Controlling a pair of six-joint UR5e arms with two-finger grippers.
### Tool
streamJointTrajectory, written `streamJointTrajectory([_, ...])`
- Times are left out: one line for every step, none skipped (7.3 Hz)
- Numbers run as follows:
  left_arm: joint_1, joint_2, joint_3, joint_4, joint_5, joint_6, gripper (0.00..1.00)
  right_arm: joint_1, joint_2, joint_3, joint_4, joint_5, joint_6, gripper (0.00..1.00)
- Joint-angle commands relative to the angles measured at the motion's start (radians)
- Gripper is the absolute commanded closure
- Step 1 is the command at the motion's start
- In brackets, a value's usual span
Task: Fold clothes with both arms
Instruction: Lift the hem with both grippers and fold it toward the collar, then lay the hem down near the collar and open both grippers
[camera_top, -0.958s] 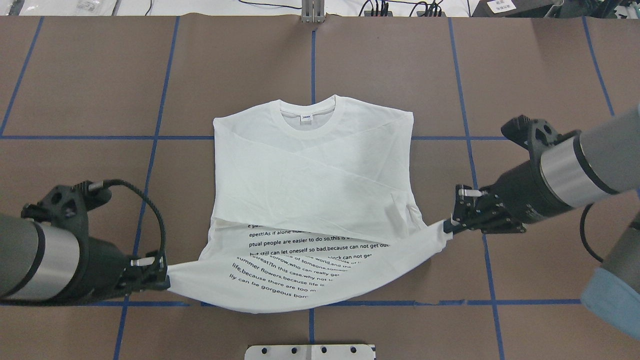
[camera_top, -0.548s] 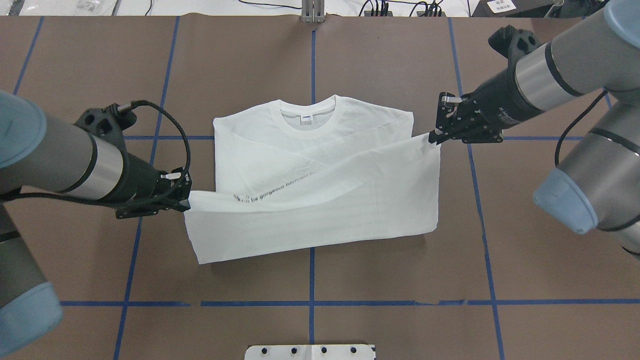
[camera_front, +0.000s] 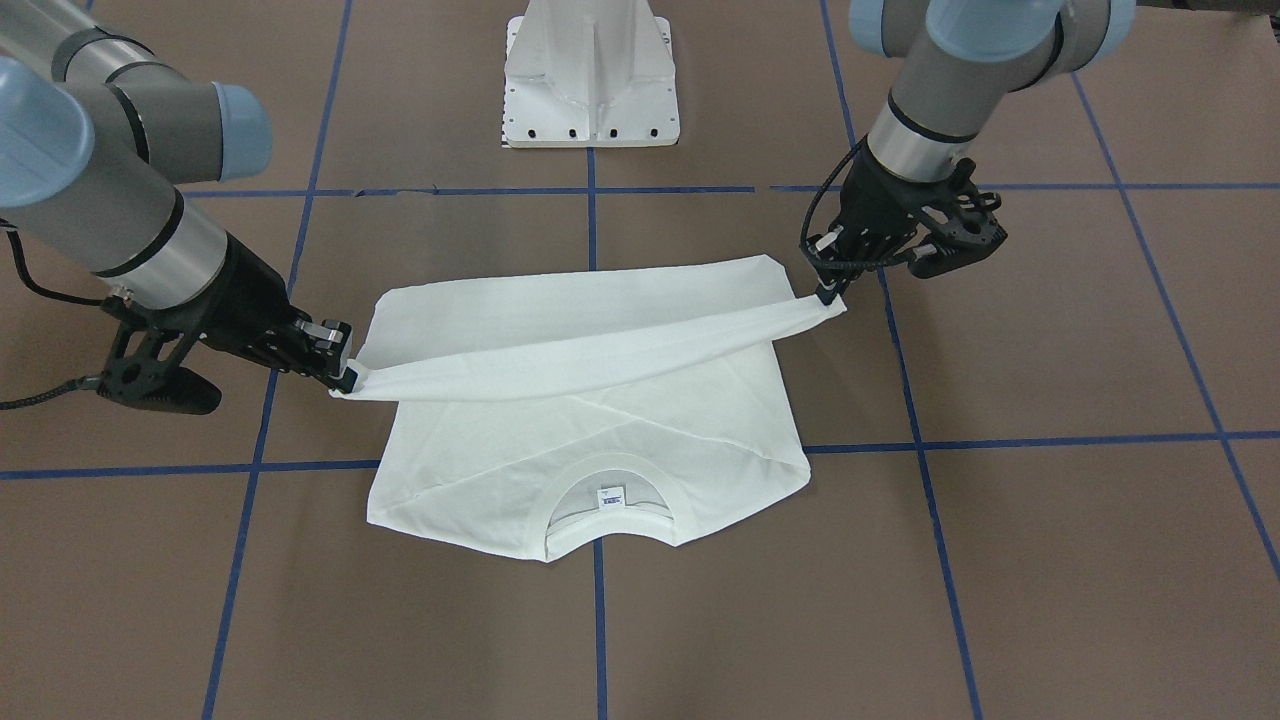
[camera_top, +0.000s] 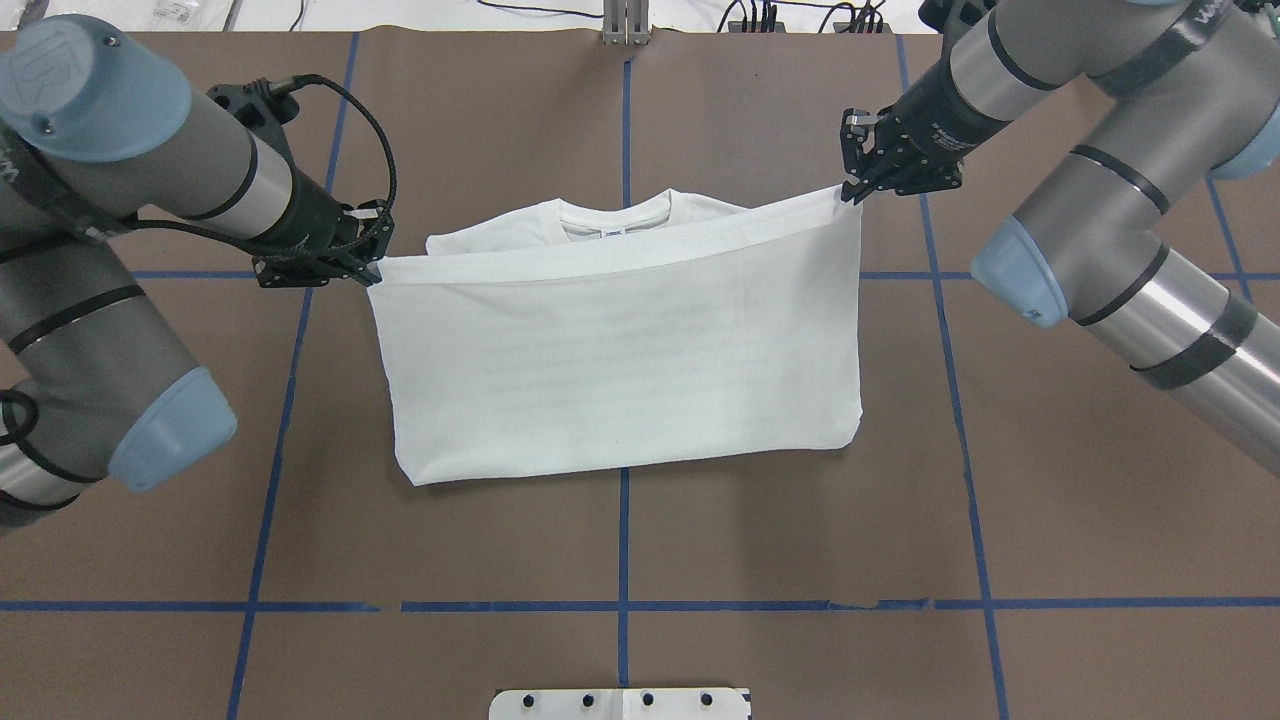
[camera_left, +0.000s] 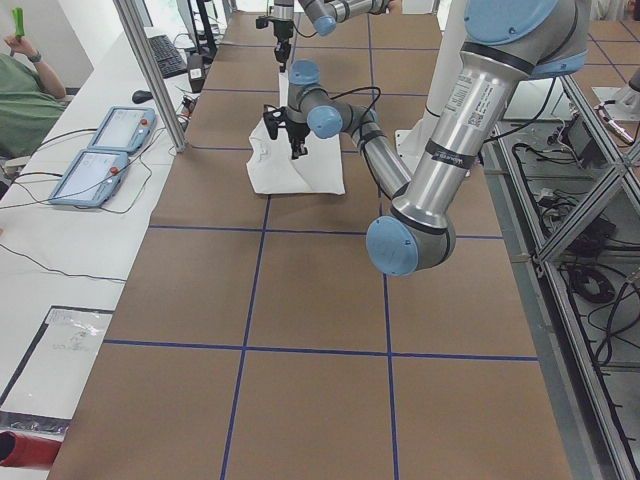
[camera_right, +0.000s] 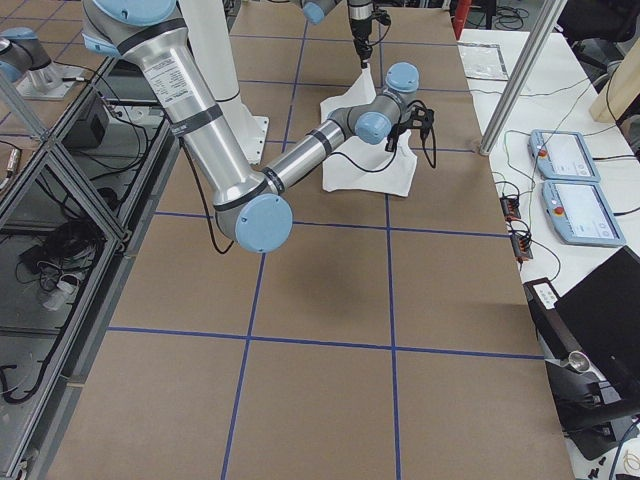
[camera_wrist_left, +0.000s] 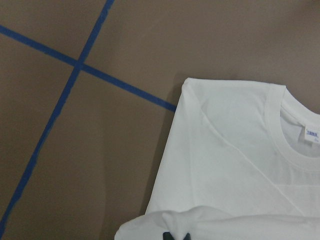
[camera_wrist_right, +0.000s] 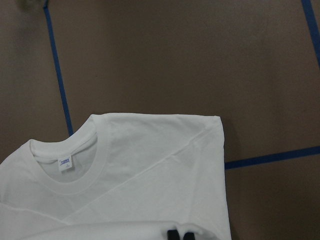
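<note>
The white T-shirt (camera_top: 620, 370) lies mid-worktop (camera_top: 500, 130), its collar (camera_front: 640, 525) on the side away from the robot; diagonal creases across the body suggest the sides are already folded in. The left claw (camera_top: 370, 270) and right claw (camera_top: 850, 192) are each pinched tight on a bottom corner; between them the hem (camera_front: 580, 365) hangs taut above the cloth, just short of the collar, with the lower half doubled over the upper. What remains, I judge: lay the hem down at the shoulders, let go, perhaps fold once more.
</note>
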Motion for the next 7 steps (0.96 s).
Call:
streamJointTrajectory([-0.023, -0.057, 0.208, -0.185, 0.0, 0.005, 1.0, 0.002, 0.027, -0.071, 0.0, -0.013, -0.055, 1.0])
streamJointTrajectory([-0.025, -0.059, 0.256, -0.231, 0.002, 0.004, 1.0, 0.002, 0.027, -0.092, 0.001, -0.015, -0.059, 1.0])
streamJointTrajectory([-0.034, -0.063, 0.297, -0.254, 0.002, 0.007, 1.0, 0.001, 0.03, -0.103, 0.001, -0.015, -0.059, 1.0])
streamJointTrajectory([-0.046, -0.066, 0.331, -0.283, 0.005, 0.008, 1.0, 0.001, 0.033, -0.114, 0.001, -0.015, -0.059, 1.0])
streamJointTrajectory([-0.048, -0.068, 0.362, -0.322, 0.018, 0.008, 1.0, 0.001, 0.043, -0.132, 0.001, -0.016, -0.059, 1.0])
streamJointTrajectory([-0.048, -0.072, 0.364, -0.327, 0.02, 0.008, 1.0, 0.001, 0.059, -0.142, 0.001, -0.021, -0.059, 1.0])
streamJointTrajectory([-0.048, -0.08, 0.364, -0.327, 0.021, 0.004, 1.0, 0.001, 0.068, -0.146, 0.0, -0.021, -0.059, 1.0])
